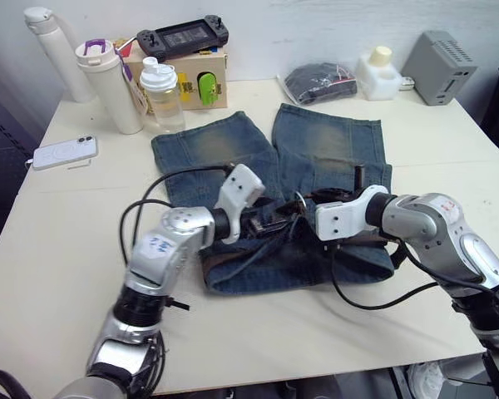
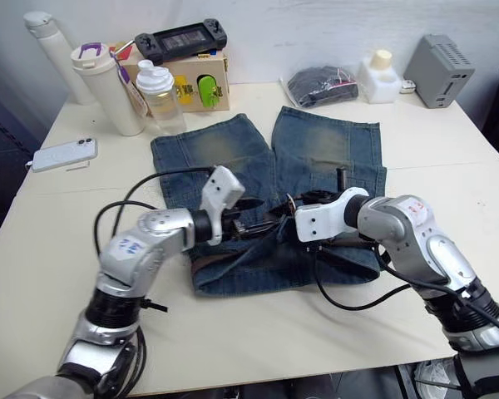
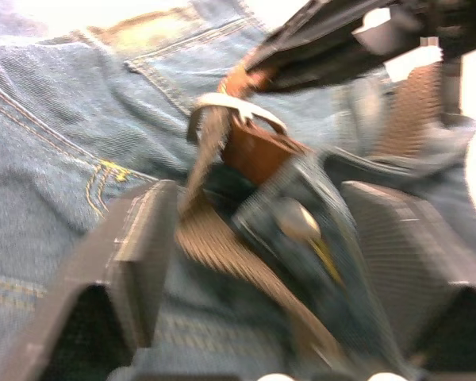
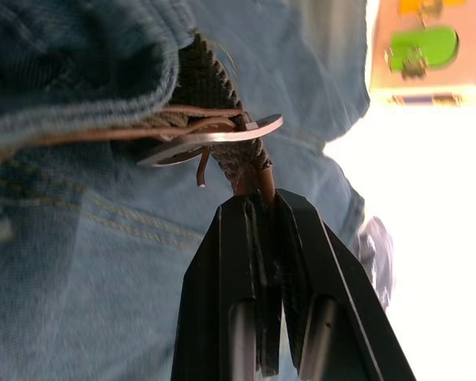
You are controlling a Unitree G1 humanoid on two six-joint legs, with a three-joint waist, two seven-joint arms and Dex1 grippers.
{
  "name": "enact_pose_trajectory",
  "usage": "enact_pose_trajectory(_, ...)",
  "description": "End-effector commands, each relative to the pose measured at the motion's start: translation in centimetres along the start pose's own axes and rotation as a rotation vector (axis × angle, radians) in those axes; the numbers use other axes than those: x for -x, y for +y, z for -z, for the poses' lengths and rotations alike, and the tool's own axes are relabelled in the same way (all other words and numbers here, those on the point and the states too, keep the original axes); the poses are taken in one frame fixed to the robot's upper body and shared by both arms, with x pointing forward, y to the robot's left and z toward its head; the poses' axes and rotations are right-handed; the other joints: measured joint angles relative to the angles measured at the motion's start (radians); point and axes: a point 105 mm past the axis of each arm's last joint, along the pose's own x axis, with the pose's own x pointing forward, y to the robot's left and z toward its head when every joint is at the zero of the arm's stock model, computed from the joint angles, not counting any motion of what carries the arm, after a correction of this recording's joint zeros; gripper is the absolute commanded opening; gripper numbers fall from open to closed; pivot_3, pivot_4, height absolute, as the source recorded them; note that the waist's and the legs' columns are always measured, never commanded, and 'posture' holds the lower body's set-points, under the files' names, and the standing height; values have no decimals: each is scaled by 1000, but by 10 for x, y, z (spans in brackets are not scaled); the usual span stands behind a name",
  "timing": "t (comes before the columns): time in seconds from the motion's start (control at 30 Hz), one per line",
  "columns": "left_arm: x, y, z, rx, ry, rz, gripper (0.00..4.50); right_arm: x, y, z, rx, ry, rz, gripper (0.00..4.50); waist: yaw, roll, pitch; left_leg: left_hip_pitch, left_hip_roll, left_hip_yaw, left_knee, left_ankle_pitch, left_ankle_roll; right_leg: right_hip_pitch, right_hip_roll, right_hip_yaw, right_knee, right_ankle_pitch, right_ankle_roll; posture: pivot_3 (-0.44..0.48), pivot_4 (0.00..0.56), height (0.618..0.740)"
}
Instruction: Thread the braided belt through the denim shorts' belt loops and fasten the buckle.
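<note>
Shorts mid-tabletop, belt at waistband
Denim shorts [image 1: 316, 158] lie on tabletop [image 1: 83, 249]; phone [image 1: 64, 152] to their left, bottles [image 1: 162, 94] behind-left, bagged bundle [image 1: 319, 83] behind.

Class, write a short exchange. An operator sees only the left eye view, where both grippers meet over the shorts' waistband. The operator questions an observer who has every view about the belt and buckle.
Operator: Is the right gripper holding anything?
Observer: Yes. Its wrist view shows it shut on the braided belt, right next to the silver buckle.
Operator: And the left gripper?
Observer: Open. Its fingers stand either side of the belt strap and the waistband of the denim shorts, pinching neither.
</note>
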Motion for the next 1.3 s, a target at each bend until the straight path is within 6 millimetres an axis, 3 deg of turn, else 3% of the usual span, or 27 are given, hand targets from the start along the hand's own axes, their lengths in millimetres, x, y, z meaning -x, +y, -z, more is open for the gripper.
enact_pose_trajectory(0.03, 24, 8, -6, 40, -45, 41, 3679, 12, -16, 5, -19, 42, 101, 0, 2, 0, 0, 0, 0, 0, 0, 0, 0, 0, 0, 0, 0, 0, 0, 0, 150, 690)
enact_pose_trajectory(0.1, 30, 15, 2, 3, -13, 35, 3679, 14, -15, 4, -35, 46, 114, 0, 5, 0, 0, 0, -1, -1, 1, 0, 0, 0, -1, 0, 0, 0, 0, 0, 150, 690)
enact_pose_trajectory(0.2, 30, 34, 6, 43, -30, -13, 2831, 17, -12, 3, -53, 50, 128, 0, 8, 0, 0, 0, -2, -2, 2, 0, 0, 2, -2, -2, 0, 0, 0, 0, 150, 690)
enact_pose_trajectory(0.27, 28, 37, 9, 28, -20, -7, 1901, 18, -11, 3, -60, 54, 138, 0, 7, 0, 0, 0, -2, -3, 3, 0, 0, 3, -1, -3, -1, 0, 0, 0, 150, 690)
enact_pose_trajectory(0.4, 23, 45, 54, -161, 210, -14, 25, 25, -12, 2, -95, 69, 174, 0, 2, 0, 0, 0, -2, -3, 2, 0, 0, 3, -1, -3, 0, 0, 0, 0, 150, 690)
enact_pose_trajectory(0.57, 26, 50, 87, -295, 343, 7, 25, 55, -27, 17, -192, 110, 285, 0, 7, 0, 0, 0, -2, -4, 2, 0, 0, 4, -1, -3, -1, 0, 0, 0, 150, 690)
enact_pose_trajectory(0.73, 25, 47, 99, -348, 365, 24, 25, 105, -55, 50, -240, 196, 442, 0, 6, 0, 0, 2, -2, -3, 2, 0, 0, 7, -1, -3, -1, 0, 0, 0, 150, 690)
enact_pose_trajectory(0.9, 21, 49, 100, -369, 348, 18, 25, 119, -64, 57, -246, 204, 491, 0, 6, 0, 0, 8, -2, -4, 1, -1, 1, 12, -1, -4, -2, 0, 0, 0, 150, 690)
enact_pose_trajectory(1.03, 17, 56, 89, -385, 303, -11, 25, 111, -66, 41, -231, 121, 491, 0, 11, 2, -1, 8, -2, -4, 1, 0, 1, 13, -2, -4, -2, 0, 0, 0, 150, 690)
enact_pose_trajectory(1.17, 17, 56, 57, -372, 162, -11, 25, 86, -44, 3, -68, -1, 307, 0, 13, 2, -1, 8, -2, -4, 2, 0, 1, 13, -2, -4, -2, 0, 0, 0, 150, 690)
enact_pose_trajectory(1.3, 21, 53, 22, -354, 34, 8, 25, 67, -37, -30, -14, -118, 250, 0, 6, 1, -1, 6, -2, -4, 2, 0, 1, 11, -2, -4, -1, 0, 0, 0, 150, 690)
